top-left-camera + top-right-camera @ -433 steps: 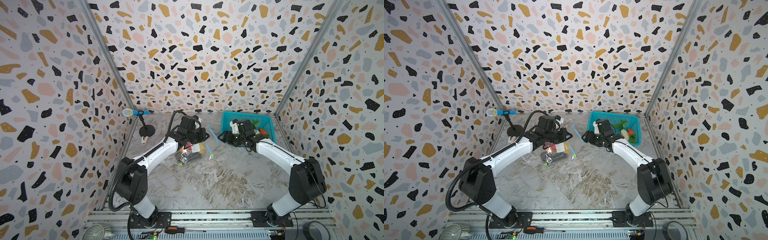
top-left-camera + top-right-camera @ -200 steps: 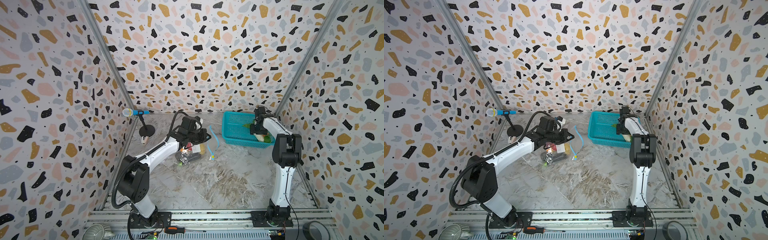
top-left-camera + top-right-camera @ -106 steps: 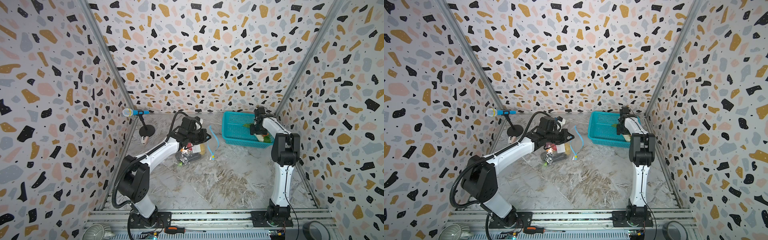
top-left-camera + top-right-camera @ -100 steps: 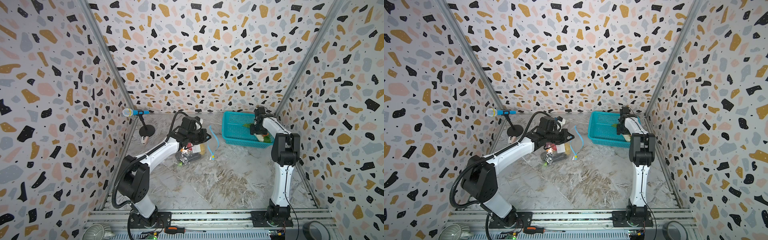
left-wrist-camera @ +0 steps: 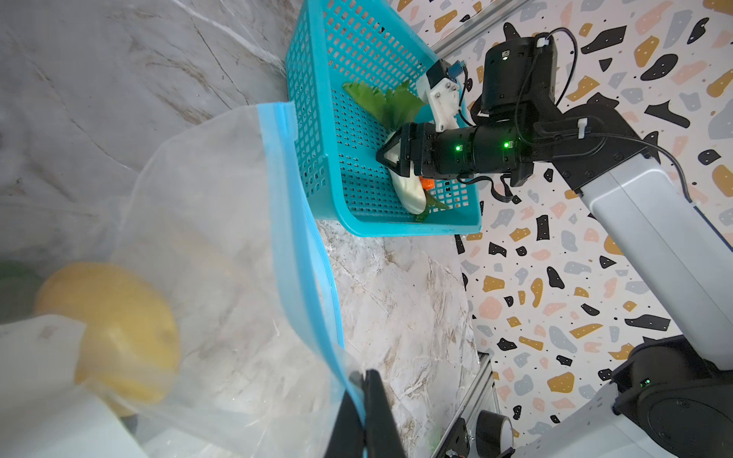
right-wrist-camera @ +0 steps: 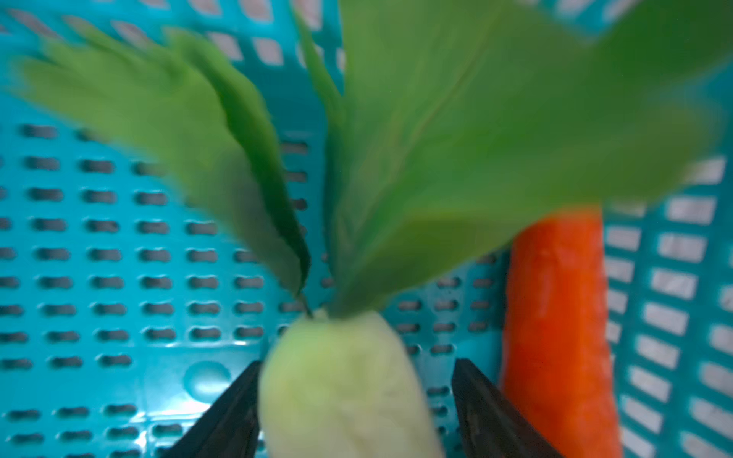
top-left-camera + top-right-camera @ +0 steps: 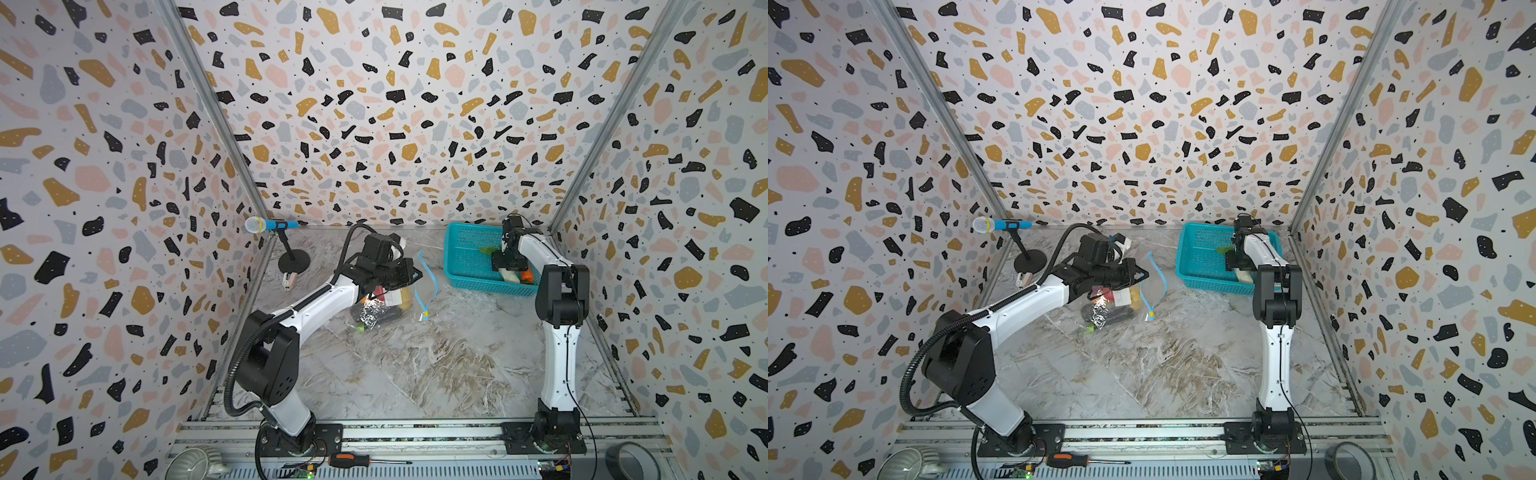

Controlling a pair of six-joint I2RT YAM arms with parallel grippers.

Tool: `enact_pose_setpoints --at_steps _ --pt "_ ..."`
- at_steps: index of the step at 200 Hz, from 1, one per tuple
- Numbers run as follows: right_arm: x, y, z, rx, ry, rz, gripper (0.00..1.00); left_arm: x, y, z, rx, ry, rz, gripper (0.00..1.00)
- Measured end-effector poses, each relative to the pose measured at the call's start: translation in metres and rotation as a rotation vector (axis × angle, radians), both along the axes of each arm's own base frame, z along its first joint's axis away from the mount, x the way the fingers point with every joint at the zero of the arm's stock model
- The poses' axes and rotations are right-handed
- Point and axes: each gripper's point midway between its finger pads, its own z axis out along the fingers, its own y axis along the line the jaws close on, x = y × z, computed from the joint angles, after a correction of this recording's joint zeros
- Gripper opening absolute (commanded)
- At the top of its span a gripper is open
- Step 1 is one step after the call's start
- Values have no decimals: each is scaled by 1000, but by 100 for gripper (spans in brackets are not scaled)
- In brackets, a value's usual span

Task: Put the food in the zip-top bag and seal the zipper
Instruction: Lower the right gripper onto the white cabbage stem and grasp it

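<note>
Front edge: base rail w/ a screwdriver (image 7: 353,460) and a tape roll (image 7: 629,460) lying on it. Past that the marble table (image 7: 415,365) is open across the middle, so there's plenty of room btwn the two arms. Walls close in on both sides and at the back.

Mid-table, left of centre: zip-top bag (image 7: 386,309) lies crumpled on the marble. L gripper (image 7: 409,274) sits over its far edge, jaws clenched on the zipper (image 7: 428,278). The L wrist view shows both fingers (image 5: 377,400) pinching the blue strip, w/ that lip raised off the table. The strip runs in a loose arc, and the yellow slider (image 7: 424,314) is at its near, low end. Bag is clear and crinkly w/ glare on it. Inside are a yellow piece (image 5: 115,329) against a white label (image 5: 39,341), plus red and dark bits too small in both top views to name.

Far right corner: teal basket (image 7: 465,266), near the back and side walls, well apart from the bag. R gripper (image 7: 505,266) reaches down into it, jaws spread and straddling the white piece (image 6: 341,388). One finger is at its side and a gap shows at the other. Leafy greens (image 6: 436,138) fan out from its top. Carrot (image 6: 555,317) lies just beside it, outside the jaws.

Far left: mic (image 7: 266,225) on a small stand.
</note>
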Motion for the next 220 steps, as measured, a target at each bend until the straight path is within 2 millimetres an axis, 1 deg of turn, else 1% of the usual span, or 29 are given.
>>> enact_pose_setpoints --at_steps 41,64,100,124,148,164,193,220 --pt "-3 13 -2 52 13 9 71 0 0 -1 1 1 0 0" --pt "-2 21 -1 86 10 8 70 0 0 0 0 0 0 0" --pt "6 33 10 153 -24 6 70 0 0 -1 0 0 0 0" --pt "11 36 17 174 -41 0 70 -1 0 -3 1 2 0 0" --pt "20 37 23 178 -60 -1 66 -1 1 -4 3 5 0 0" --pt "20 36 21 177 -55 -1 65 -1 1 -4 3 5 0 0" --pt "13 34 9 163 -11 0 66 -1 1 -4 3 5 0 0" --pt "9 31 4 151 14 2 66 -1 1 -4 3 4 1 0"
